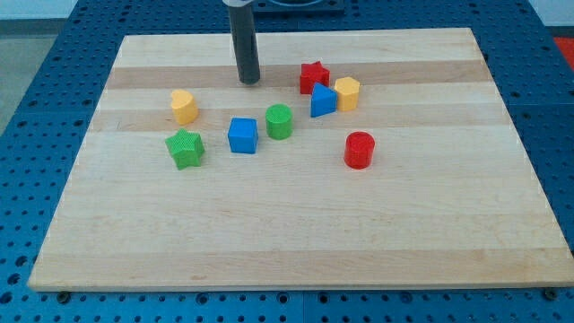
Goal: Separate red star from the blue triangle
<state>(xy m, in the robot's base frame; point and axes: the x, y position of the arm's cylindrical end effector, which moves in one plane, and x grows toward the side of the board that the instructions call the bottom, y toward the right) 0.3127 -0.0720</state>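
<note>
The red star [314,76] lies near the view's top, right of centre, on the wooden board [287,224]. The blue triangle [323,100] touches it just below and to the right. My tip [249,81] is at the end of the dark rod, to the left of the red star with a clear gap between them. It touches no block.
A yellow hexagon block [347,92] sits against the blue triangle's right side. A green cylinder [279,121], a blue cube [242,135], a green star [185,148], a yellow block [184,106] and a red cylinder [359,149] are spread across the board.
</note>
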